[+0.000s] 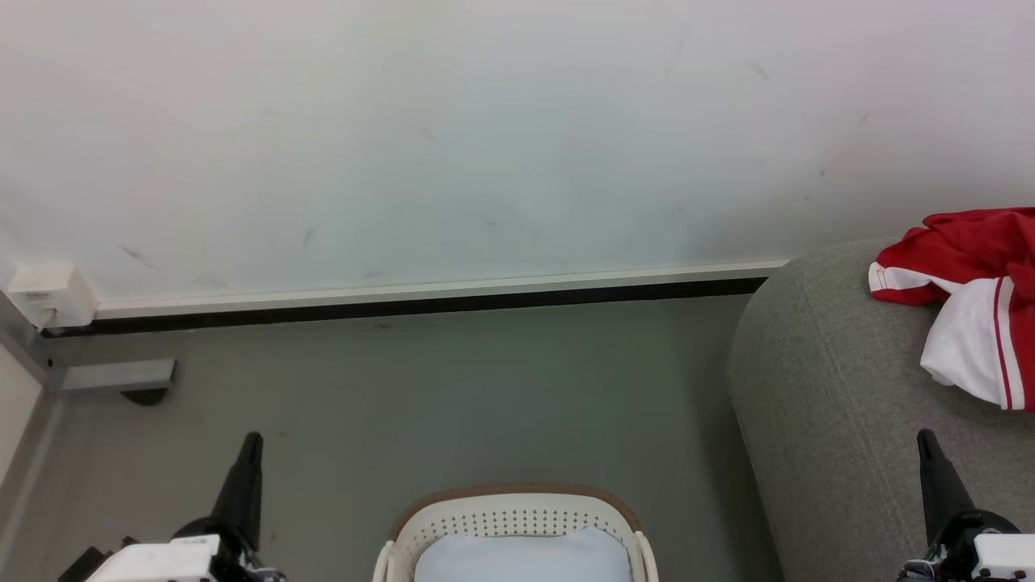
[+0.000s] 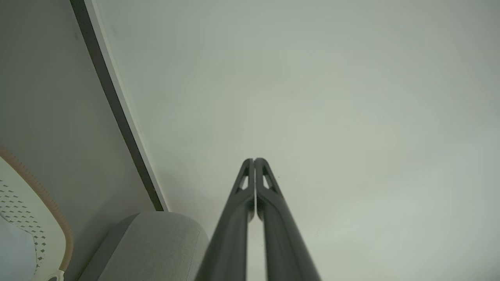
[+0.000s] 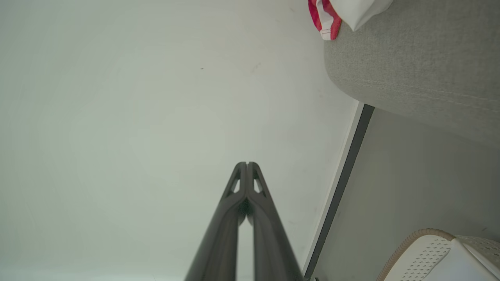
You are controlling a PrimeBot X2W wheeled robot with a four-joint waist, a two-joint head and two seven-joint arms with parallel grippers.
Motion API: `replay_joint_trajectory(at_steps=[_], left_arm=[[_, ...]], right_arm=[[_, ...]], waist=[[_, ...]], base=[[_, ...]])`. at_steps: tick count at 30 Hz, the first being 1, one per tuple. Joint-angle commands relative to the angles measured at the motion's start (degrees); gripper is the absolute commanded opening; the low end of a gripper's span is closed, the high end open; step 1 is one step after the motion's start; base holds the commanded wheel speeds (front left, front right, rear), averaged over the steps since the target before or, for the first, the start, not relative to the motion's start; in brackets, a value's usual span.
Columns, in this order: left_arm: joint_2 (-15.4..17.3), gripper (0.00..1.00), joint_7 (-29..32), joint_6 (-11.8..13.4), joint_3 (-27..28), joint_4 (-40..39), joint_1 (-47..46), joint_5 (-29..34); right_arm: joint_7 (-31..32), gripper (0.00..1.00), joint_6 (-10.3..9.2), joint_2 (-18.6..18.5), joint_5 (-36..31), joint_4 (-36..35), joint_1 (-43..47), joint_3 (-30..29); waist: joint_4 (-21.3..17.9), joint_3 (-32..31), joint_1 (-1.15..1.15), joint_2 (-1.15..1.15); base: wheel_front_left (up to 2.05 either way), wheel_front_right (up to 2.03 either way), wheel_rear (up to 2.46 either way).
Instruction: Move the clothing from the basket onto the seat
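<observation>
Red and white clothing (image 1: 970, 299) lies bunched on the grey seat (image 1: 833, 404) at the right edge; a corner of the clothing (image 3: 326, 19) hangs at the seat's edge (image 3: 410, 62) in the right wrist view. The cream basket (image 1: 517, 517) with a brown rim stands on the floor at bottom centre, holding a pale bluish-white cloth (image 1: 521, 558). My left gripper (image 1: 251, 440) is shut and holds nothing, left of the basket. Over the seat's front, my right gripper (image 1: 924, 436) is also shut with nothing in it. Both point at the wall, as the left gripper (image 2: 254, 160) and right gripper (image 3: 247, 164) show.
A white wall (image 1: 485, 137) with a white and black skirting strip (image 1: 420, 299) runs behind the grey floor (image 1: 453, 388). A white socket box (image 1: 48, 295) and a grey bracket (image 1: 117, 376) sit at the far left. The basket's rim (image 2: 50, 210) and the seat's rounded end (image 2: 156, 246) show in the left wrist view.
</observation>
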Motion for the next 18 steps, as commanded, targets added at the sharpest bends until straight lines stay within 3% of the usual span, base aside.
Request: replay_joint_trajectory(at_steps=[1,18], left_arm=[[0.1,0.00,0.2,0.1,0.1,-0.2,-0.5,-0.8],[0.1,0.00,0.2,0.0,0.1,-0.2,-0.5,-0.8]], right_arm=[[0.2,0.00,-0.13,-0.4,0.0,-0.3,-0.7,-0.2],[0.2,0.00,-0.13,-0.4,0.0,-0.3,-0.7,-0.2]], waist=[[0.0,0.0,0.00,0.00],[0.0,0.0,0.00,0.00]], base=[[0.00,0.00,0.00],[0.00,0.00,0.00]])
